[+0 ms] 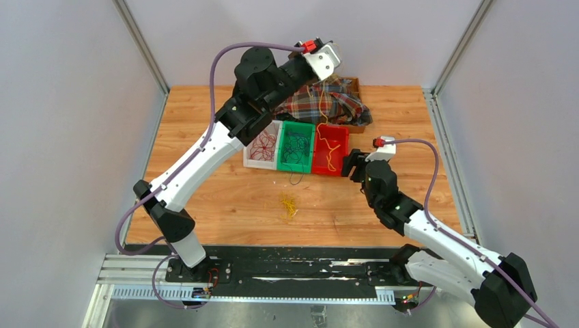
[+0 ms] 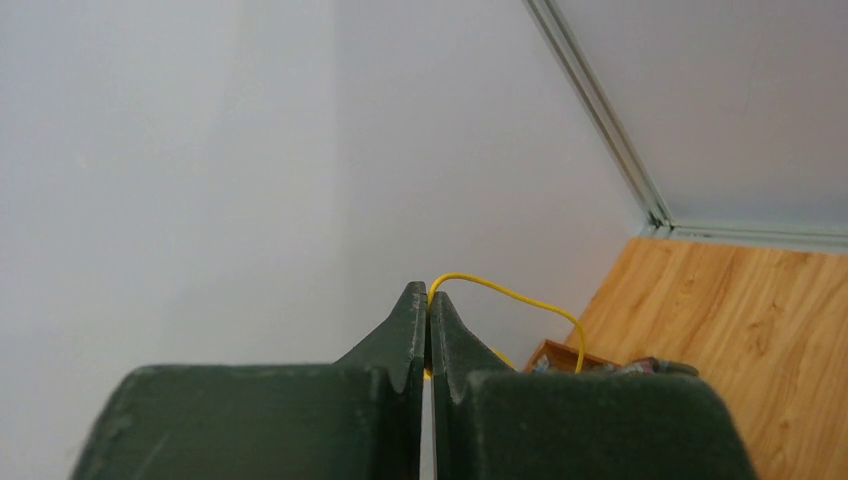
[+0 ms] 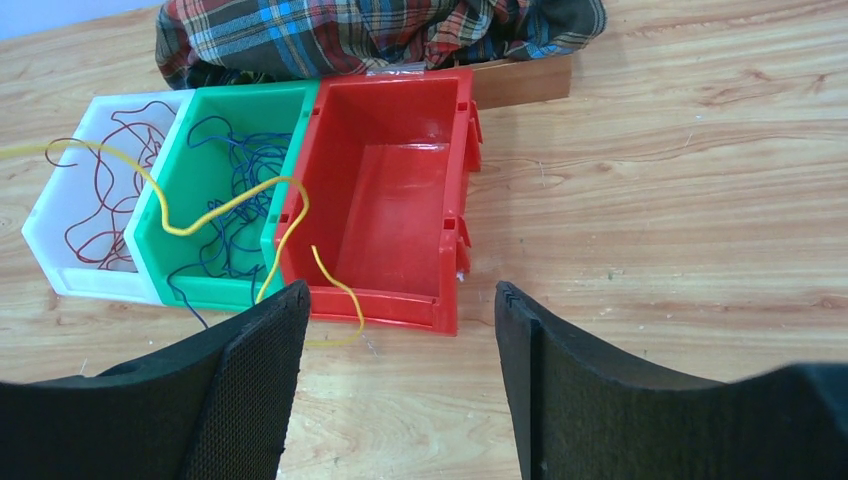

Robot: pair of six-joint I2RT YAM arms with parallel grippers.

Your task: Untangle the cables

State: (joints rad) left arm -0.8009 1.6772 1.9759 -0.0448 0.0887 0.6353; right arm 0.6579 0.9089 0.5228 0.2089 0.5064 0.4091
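Observation:
My left gripper [image 1: 329, 76] is raised above the plaid cloth and shut on a yellow cable [image 1: 321, 108] that hangs down into the red bin [image 1: 341, 131]. In the left wrist view the jaws [image 2: 428, 295] pinch the yellow cable [image 2: 520, 298] at their tips. My right gripper [image 1: 351, 164] is open and empty, raised above the table just right of the red bin [image 3: 400, 200]. In the right wrist view the yellow cable [image 3: 215, 210] runs across the green bin and over the red bin's front rim. Dark red cables [image 3: 100, 200] lie in the white bin, dark cables [image 3: 235, 200] in the green bin.
The white bin [image 1: 249, 158], green bin [image 1: 307, 127] and red bin stand side by side mid-table. A plaid cloth [image 1: 338, 102] drapes over a wooden box [image 1: 355, 85] behind them. A small yellow wire bundle [image 1: 289, 205] lies on the table in front.

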